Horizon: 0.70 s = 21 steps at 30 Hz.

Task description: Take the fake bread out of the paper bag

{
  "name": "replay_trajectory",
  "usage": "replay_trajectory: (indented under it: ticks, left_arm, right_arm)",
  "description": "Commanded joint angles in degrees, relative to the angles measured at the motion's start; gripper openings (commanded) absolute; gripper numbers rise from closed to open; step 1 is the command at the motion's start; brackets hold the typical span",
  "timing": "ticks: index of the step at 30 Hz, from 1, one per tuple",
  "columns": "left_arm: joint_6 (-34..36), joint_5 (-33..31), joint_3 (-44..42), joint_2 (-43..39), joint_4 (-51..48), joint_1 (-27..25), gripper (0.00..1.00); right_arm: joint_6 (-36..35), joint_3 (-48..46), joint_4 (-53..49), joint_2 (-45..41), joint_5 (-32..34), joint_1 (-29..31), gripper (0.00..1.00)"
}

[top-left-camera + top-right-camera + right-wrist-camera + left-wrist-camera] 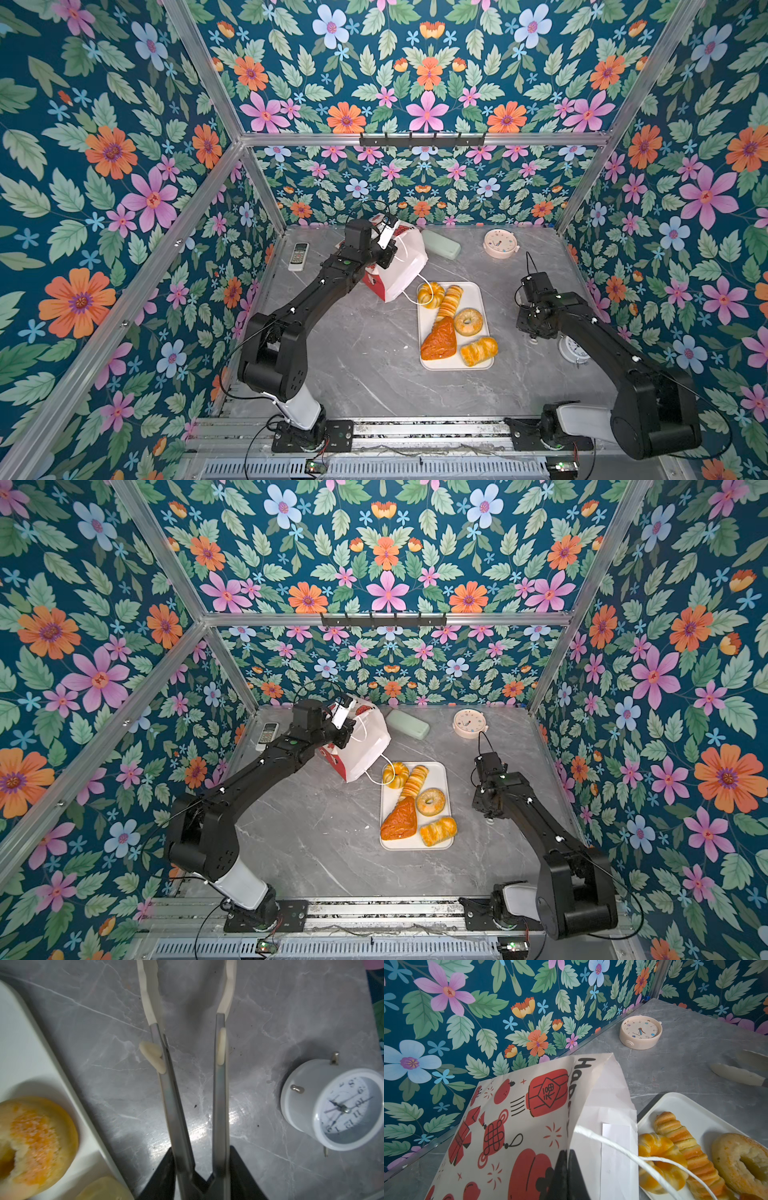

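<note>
Tilted over at the back, the white paper bag (405, 266) (365, 746) (519, 1115) with red prints has its mouth toward the white tray (478, 291) (440, 771). My left gripper (388, 253) (568, 1153) is shut on the bag's folded edge. Several pieces of fake bread lie on the tray, among them a bun (430, 294) (658, 1159), a ridged loaf (449, 301), a bagel (468, 321) (37, 1140), a croissant (439, 343) and a twisted roll (478, 351). Right of the tray, my right gripper (200, 1148) holds metal tongs (220, 1084), whose arms stand apart and empty.
A white alarm clock (332, 1105) (571, 349) lies beside my right arm. At the back are a pink clock (500, 244) (640, 1032), a pale green case (440, 245) and a remote (299, 255). Flowered walls close three sides.
</note>
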Motion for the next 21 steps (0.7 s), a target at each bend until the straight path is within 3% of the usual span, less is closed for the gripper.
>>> replay_trajectory:
  ticks: [1, 14, 21]
  left_arm:
    - [0.61, 0.53, 0.53, -0.58, 1.37, 0.00, 0.02]
    - [-0.42, 0.47, 1.24, -2.88, 1.17, -0.02, 0.02]
    - [-3.91, -1.55, 4.61, -3.60, -1.51, 0.03, 0.02]
  right_arm:
    - [3.10, -0.58, 2.76, 1.71, 0.20, -0.14, 0.39]
    - [3.20, -0.88, -0.56, 6.51, -5.71, -1.17, 0.49]
    - [4.34, -1.63, 0.35, 1.13, -4.60, -1.23, 0.49]
